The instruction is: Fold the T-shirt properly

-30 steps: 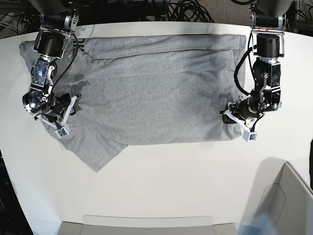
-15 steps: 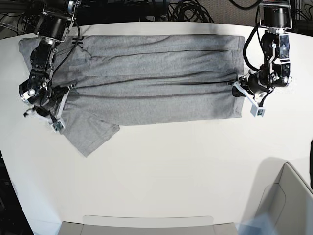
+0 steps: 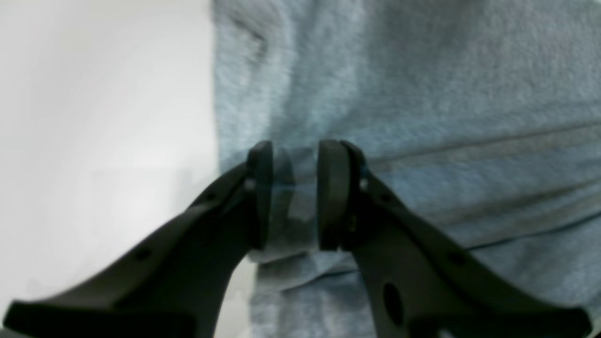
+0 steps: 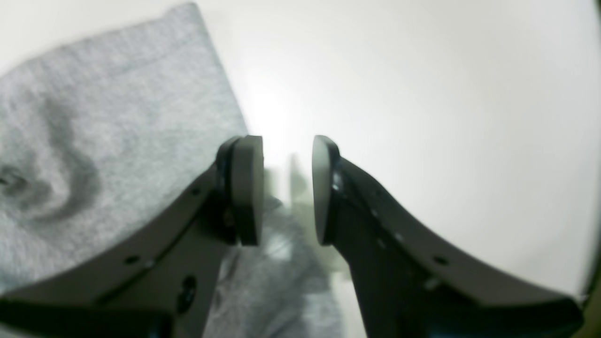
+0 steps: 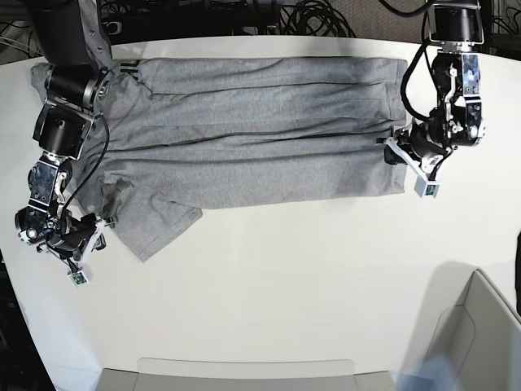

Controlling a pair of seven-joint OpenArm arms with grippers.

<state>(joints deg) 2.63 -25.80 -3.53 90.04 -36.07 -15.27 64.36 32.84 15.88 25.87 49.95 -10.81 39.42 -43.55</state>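
— So, where is the T-shirt (image 5: 260, 138) lying?

— Spread flat along the far side of the white table (image 5: 285, 285), plain grey side up, with long creases running along its length. In the base view its hem end is on the right and its neck end on the left. One sleeve (image 5: 155, 224) sticks out towards the near edge as a loose point.

— What is your left gripper (image 3: 295, 192) doing?

— It sits at the hem end, right above the shirt's edge. My wrist camera shows the two dark pads (image 3: 260, 192) standing a little apart, with grey cloth lying below the empty gap between them. So I don't have the T-shirt's edge pinched there. The bare table lies just beside that edge.

— And your right gripper (image 4: 286, 188)?

— That one is down by the sleeve end, low over the table and just off the cloth's border. Its jaws stand apart about as far as the left ones, but what shows between them is mostly bright table, with some blur lower down. Grey fabric lies beside one finger (image 4: 246, 188) and runs under the gripper's base. I see nothing clamped between those pads, so I hold nothing on that side.

— Are the arms near each other?

— No, they are well apart, one at each end of the shirt.
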